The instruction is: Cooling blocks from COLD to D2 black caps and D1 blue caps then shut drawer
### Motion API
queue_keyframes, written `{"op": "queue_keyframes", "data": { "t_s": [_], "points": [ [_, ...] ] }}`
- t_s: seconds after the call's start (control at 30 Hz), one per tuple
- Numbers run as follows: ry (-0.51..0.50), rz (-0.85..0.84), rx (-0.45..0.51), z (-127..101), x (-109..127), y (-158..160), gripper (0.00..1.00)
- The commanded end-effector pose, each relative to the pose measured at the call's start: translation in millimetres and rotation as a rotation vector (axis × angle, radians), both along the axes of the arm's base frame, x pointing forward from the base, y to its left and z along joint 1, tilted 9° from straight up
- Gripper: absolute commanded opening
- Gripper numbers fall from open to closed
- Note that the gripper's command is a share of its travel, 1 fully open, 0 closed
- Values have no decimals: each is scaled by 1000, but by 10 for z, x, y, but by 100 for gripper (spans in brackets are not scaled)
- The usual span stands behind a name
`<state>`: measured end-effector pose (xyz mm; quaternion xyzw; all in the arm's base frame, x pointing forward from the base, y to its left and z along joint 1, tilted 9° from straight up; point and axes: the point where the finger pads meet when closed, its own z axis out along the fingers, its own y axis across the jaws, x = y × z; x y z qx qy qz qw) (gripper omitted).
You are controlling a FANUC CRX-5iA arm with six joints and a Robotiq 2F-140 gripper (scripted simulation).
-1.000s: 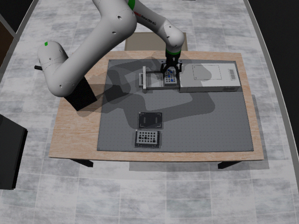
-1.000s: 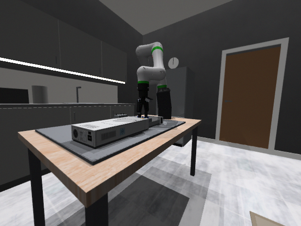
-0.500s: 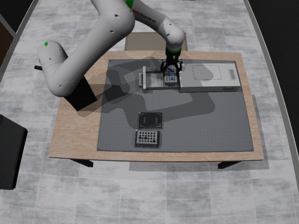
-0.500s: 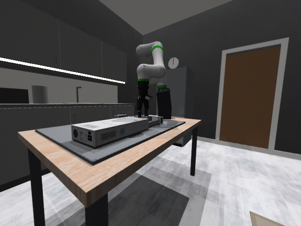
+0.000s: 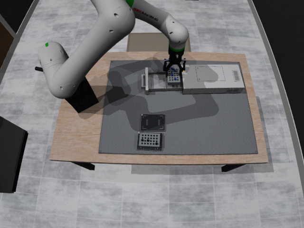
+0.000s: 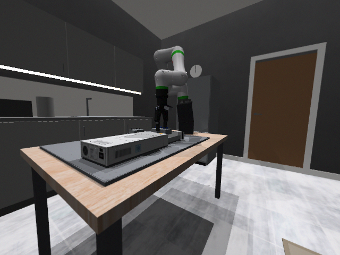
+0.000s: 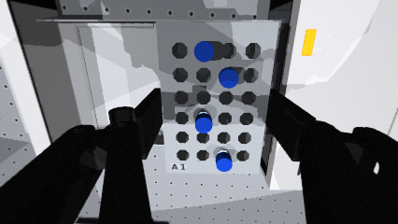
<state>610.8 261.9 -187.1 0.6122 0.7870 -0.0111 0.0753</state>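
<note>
Wood shows around the edges of the tabletop [image 5: 73, 137] [image 6: 62, 189], and a gray mat [image 5: 196, 139] [image 6: 66, 149] lies on it under the cooler [image 5: 211, 85] [image 6: 123, 142] [image 7: 336, 117]; the blue-capped block [image 5: 174, 83] [image 6: 166, 131] [image 7: 191, 107] is over the inner part of the pulled-out drawer [image 5: 147, 80] [image 6: 182, 135] [image 7: 112, 56], near the cooler, and it looks lifted a little; the end effector [image 5: 174, 70] [image 6: 161, 128] [image 7: 213, 103] is grasping this block, one finger on each long side; the block looks hard and stiff, so a firm squeeze should not bend it; it may be a bit heavy, and its smooth sides could slip; the loose blue-capped tubes are the part to worry about, since a tip or a bump could shake them out; the best place to hold is low on the two long sides, near the middle, with the fingers away from the caps; the arm [image 5: 90, 49] [image 6: 178, 62] bends high over the table, and its wrist points down, with the fingers hanging from it; the black-capped block [image 5: 149, 145] [image 6: 136, 130] sits on D2 [image 5: 149, 148], and D1 [image 5: 153, 122] has no block on it; the lamp [image 5: 183, 71] [image 6: 160, 133] [image 7: 309, 42] glows yellow; next, the block likely needs a straight lift over the drawer walls, then a slow, level trip to D1.

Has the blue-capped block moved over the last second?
Yes, upward: in the exterior view, the blue-capped block now stands out higher above the top edge of the cooler than it did then.
</note>
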Motion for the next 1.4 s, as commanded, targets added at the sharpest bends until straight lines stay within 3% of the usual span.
{"op": "queue_keyframes", "data": {
  "t_s": [0.0, 1.37],
  "points": [
    [-2, 1, 1, 49, 5, 11, 10],
    [-2, 1, 1, 524, -46, 63, 10]
  ]
}}
